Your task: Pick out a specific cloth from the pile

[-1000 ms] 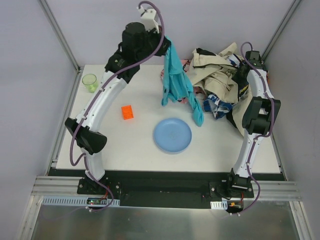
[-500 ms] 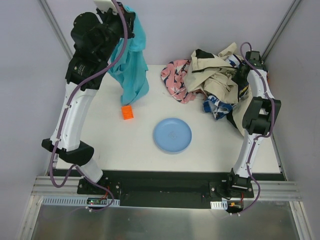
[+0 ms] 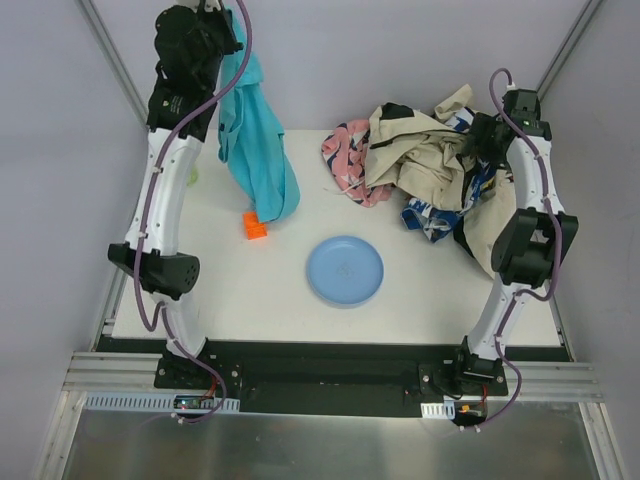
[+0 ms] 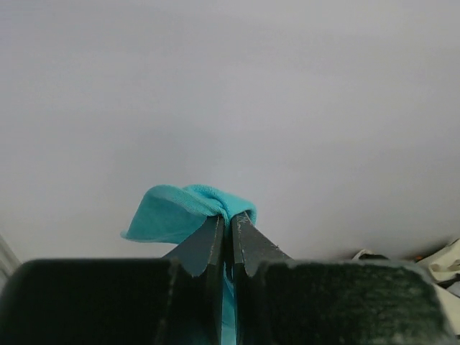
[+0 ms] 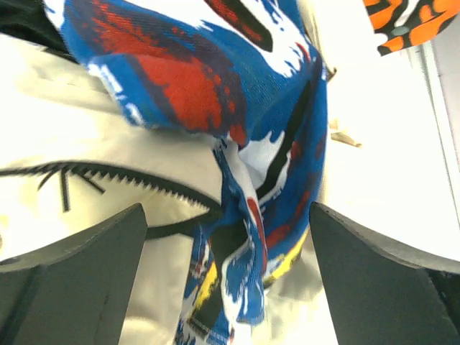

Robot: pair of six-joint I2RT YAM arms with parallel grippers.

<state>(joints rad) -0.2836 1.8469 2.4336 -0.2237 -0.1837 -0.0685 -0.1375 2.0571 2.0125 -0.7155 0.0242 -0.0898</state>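
The plain teal cloth (image 3: 258, 150) hangs free in the air at the far left, well apart from the pile (image 3: 425, 160). Its lower end dangles just above an orange block (image 3: 255, 226). My left gripper (image 3: 228, 18) is raised high and shut on the cloth's top edge. In the left wrist view the closed gripper (image 4: 231, 220) pinches a teal fold (image 4: 180, 212). My right gripper (image 3: 482, 140) hovers open over the pile's right side. In the right wrist view that gripper (image 5: 226, 210) has its wide-apart fingers straddling a blue-white patterned cloth (image 5: 251, 151) without gripping it.
A blue plate (image 3: 345, 270) lies at the table's middle front. The pile holds a beige garment with black trim (image 5: 100, 136), a pink patterned cloth (image 3: 350, 150) on its left and an orange-black piece (image 5: 410, 21). The cell's back wall is close behind the raised left arm.
The left arm has swung the teal cloth up and leftward, clear of the pile. My right gripper has opened and let go of the pile's fabric.
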